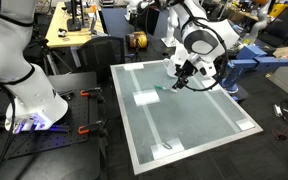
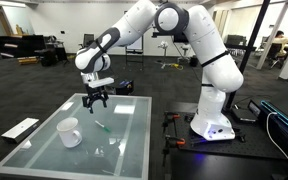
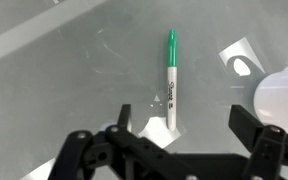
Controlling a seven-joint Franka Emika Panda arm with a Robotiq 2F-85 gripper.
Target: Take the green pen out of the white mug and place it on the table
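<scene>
The green pen [image 3: 171,78], with a green cap and a white barrel, lies flat on the table [image 3: 64,80] in the wrist view, apart from the mug. It shows as a thin stick in an exterior view [image 2: 102,126]. The white mug [image 2: 69,131] stands upright on the table [image 2: 124,150], and its rim shows at the right edge of the wrist view [image 3: 284,95]. My gripper [image 3: 184,125] is open and empty, hanging a little above the pen. It also shows in both exterior views [image 2: 97,100] [image 1: 181,80]. The table appears there too [image 1: 204,125].
White tape rectangles [image 1: 246,126] mark the table corners. The arm's white base [image 2: 212,125] stands on a black stand beside the table. A wooden workbench [image 1: 69,25] is behind, and a white flat object [image 2: 19,128] lies on the floor.
</scene>
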